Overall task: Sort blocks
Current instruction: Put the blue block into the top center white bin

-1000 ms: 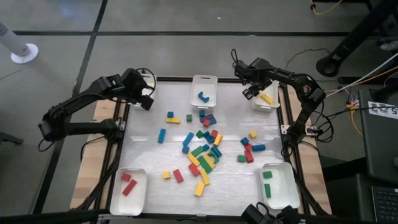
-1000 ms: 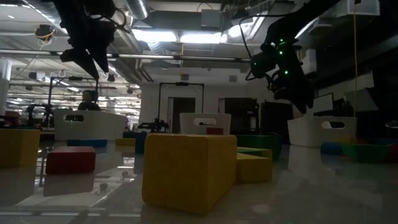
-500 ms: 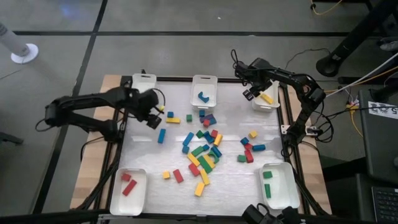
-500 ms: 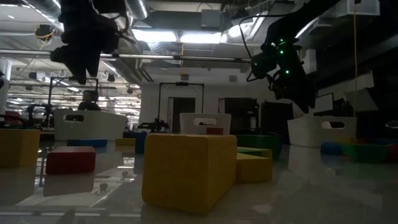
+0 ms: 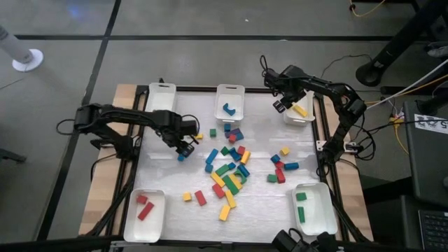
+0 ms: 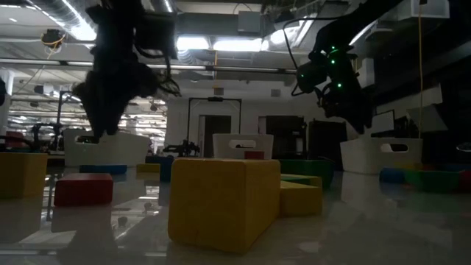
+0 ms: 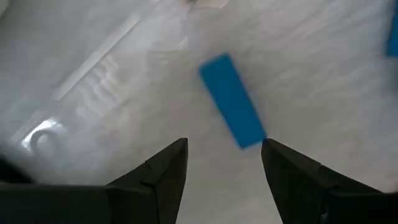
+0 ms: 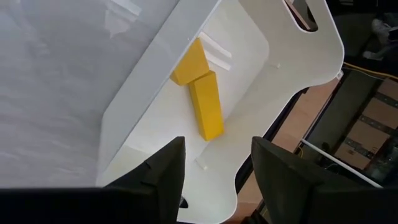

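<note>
I've got bare white table [image 5: 161, 175] all round the blue bar [image 7: 231, 101], well clear of the main pile of blocks [image 5: 229, 171]. My left gripper [image 5: 184, 145] reaches low over that bar, fingers [image 7: 163, 168] spread and empty, the bar lying flat just ahead of them. My right gripper [image 5: 283, 103] hangs above the white plastic tray [image 8: 249, 56], jaws parted, nothing held; two smooth yellow blocks [image 8: 200, 87] lie inside, touching.

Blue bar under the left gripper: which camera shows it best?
Left wrist view: the blue bar lies unobstructed on the table beyond the open left gripper. In the high view the gripper covers most of it; the low view shows it only as a thin strip.
</note>
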Controlling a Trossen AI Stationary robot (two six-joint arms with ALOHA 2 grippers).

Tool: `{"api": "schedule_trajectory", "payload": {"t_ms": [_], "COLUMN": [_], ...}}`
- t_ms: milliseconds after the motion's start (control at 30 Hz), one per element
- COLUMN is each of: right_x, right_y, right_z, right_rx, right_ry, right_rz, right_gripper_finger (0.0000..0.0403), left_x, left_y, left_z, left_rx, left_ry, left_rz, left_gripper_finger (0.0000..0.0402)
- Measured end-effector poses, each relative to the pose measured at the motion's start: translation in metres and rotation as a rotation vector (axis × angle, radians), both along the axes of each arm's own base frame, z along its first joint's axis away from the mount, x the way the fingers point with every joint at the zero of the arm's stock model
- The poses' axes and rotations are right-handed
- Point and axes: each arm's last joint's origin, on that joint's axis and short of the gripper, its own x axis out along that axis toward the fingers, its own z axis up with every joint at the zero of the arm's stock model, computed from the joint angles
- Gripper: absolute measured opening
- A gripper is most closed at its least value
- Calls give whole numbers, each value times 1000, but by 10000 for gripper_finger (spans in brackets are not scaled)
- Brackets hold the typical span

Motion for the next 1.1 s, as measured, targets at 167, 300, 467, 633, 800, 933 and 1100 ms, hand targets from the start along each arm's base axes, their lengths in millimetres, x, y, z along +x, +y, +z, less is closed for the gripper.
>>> {"api": "schedule_trajectory", "payload": {"t_ms": [167,300,467,633,800,933,1100], "right_x": [1,1,1,1,1,1,1], "right_y": [-1,-1,-1,-1,-1,-1,1], "right_z": [0,0,0,0,0,0,3], "right_rx": [-14,-14,-14,-14,-10,8,31], "right_ry": [-15,-15,-15,-15,-13,-4,-21], "right_rz": [0,0,0,0,8,30,63], "right_gripper_finger": [184,184,184,184,184,184,184], "left_x": [14,18,22,25,26,26,26], "left_y": [2,3,3,4,4,4,4], "left_z": [-16,-28,-41,-52,-57,-57,-57], "left_rx": [1,-5,-12,-18,-21,-23,-25], "left_ry": [-3,39,92,133,149,149,148], "left_rz": [1,5,5,1,-7,-42,-96], "left_gripper_finger": [194,194,194,194,194,190,147]}}
